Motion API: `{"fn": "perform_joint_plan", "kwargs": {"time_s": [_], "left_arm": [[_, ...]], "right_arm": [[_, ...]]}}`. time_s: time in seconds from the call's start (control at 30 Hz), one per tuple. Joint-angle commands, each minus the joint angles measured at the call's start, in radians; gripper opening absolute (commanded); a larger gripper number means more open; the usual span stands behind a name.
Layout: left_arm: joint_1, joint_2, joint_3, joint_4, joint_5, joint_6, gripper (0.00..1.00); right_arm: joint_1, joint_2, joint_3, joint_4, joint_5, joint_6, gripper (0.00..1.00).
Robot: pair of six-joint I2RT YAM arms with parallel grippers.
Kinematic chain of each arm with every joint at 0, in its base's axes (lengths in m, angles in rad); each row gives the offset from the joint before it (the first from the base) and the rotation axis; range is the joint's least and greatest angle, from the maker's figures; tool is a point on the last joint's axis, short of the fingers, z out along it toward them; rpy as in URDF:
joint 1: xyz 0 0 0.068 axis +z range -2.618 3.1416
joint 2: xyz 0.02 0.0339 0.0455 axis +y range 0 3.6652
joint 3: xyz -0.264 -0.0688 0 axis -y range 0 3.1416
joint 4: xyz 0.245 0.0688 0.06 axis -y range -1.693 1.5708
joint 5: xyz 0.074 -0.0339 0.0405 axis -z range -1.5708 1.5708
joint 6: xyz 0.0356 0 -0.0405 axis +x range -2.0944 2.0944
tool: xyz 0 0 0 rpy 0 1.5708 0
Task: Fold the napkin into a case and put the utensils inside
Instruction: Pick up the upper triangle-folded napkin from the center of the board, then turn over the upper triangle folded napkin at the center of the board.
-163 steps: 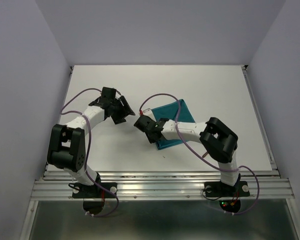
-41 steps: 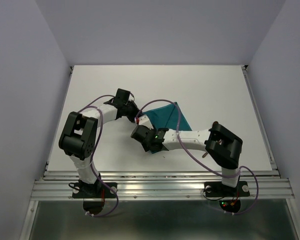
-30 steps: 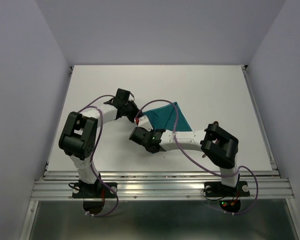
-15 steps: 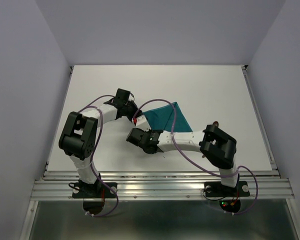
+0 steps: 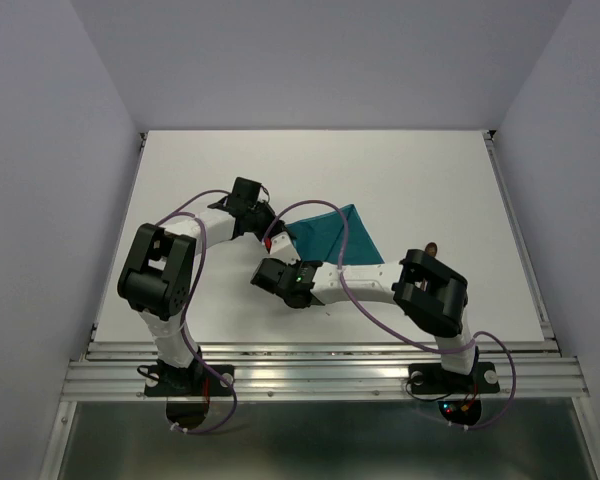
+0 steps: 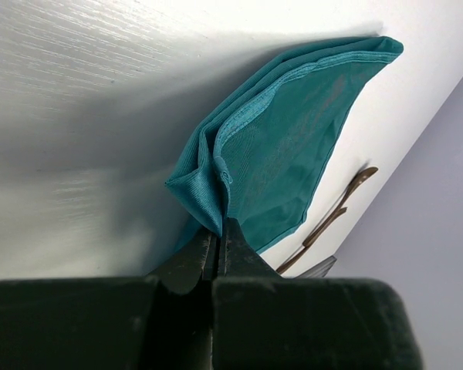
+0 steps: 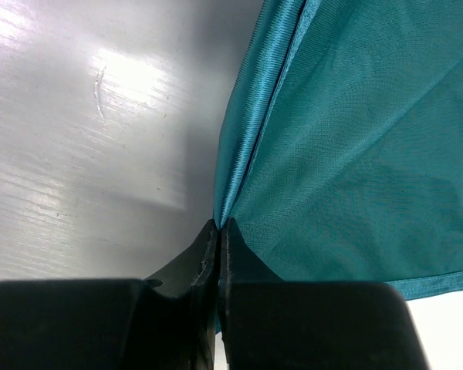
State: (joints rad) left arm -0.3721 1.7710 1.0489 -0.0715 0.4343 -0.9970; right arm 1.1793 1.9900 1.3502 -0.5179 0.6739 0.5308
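Near the middle of the table (image 5: 430,170), the napkin (image 5: 330,232) was clamped in the jaws of the left gripper (image 6: 218,233) and the right gripper (image 7: 219,229).

a white table (image 5: 430,180) with a faint wood grain and a soft sheen. the teal napkin (image 5: 332,234) lies on it right of centre, folded over into a rough triangle. its broad part rests on the surface and its near-left edge is gathered up off it. just past the napkin's right side the two thin reddish-brown utensils (image 6: 360,179) lie close together, flat on the bare top. a small scratch (image 7: 100,83) marks the table beside the cloth
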Motion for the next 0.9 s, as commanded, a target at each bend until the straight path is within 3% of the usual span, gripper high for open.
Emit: {"fn": "perform_joint_plan", "kwargs": {"time_s": [0.0,0.37,0.63,0.77,0.87], "left_arm": [[0.002,-0.074,-0.001,0.042,-0.014,0.018,0.0],[0.131,-0.12,0.161,-0.109,-0.006,0.216,0.0],[0.387,-0.252,0.255,-0.279,0.049,0.34,0.0],[0.553,-0.332,0.35,-0.393,0.009,0.412,0.0],[0.608,-0.396,0.439,-0.487,-0.067,0.452,0.0]], "right_arm": [[0.008,-0.065,0.043,0.039,-0.008,-0.028,0.01],[0.008,-0.043,0.214,0.142,-0.183,-0.114,0.01],[0.008,0.044,0.45,0.219,-0.339,-0.17,0.01],[0.008,0.059,0.546,0.271,-0.48,-0.187,0.01],[0.008,0.082,0.653,0.28,-0.572,-0.196,0.01]]}}
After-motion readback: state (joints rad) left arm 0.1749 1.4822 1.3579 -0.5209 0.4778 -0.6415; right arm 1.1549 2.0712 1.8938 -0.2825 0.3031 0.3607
